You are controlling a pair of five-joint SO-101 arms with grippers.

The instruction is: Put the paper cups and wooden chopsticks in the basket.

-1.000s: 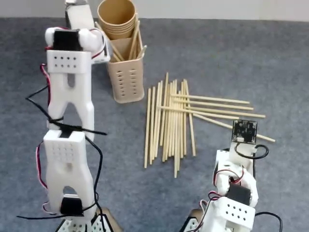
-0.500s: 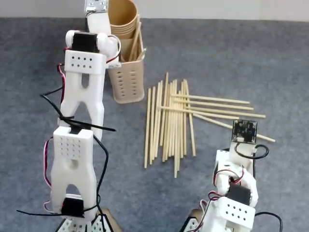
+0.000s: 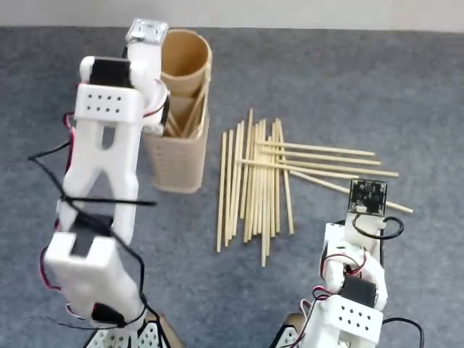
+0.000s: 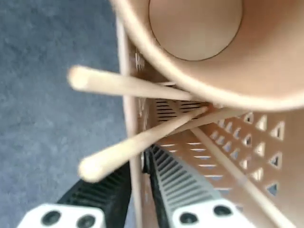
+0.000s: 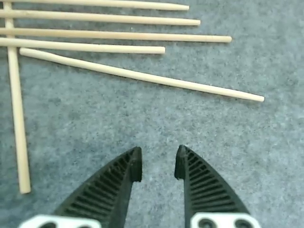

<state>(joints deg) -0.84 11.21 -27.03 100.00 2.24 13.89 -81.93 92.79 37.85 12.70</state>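
Beige perforated plastic basket [image 3: 174, 163] holds stacked brown paper cups [image 3: 186, 56] and slanting wooden chopsticks [image 4: 133, 88]. The left gripper [image 4: 138, 190] pinches its wall. Loose chopsticks [image 3: 259, 181] mostly point away from the arms. Right gripper [image 5: 157, 164] fingers are slightly apart.

From above, the left arm [image 3: 105, 145] covers one side of the basket [image 3: 181, 163] and part of the stacked paper cups [image 3: 187, 61]. In the left wrist view the top cup [image 4: 209, 52] runs out of the picture, and two chopstick ends [image 4: 118, 85] close to the lens are blurred. In the right wrist view the loose chopsticks [image 5: 95, 18] are cut off at the edge.
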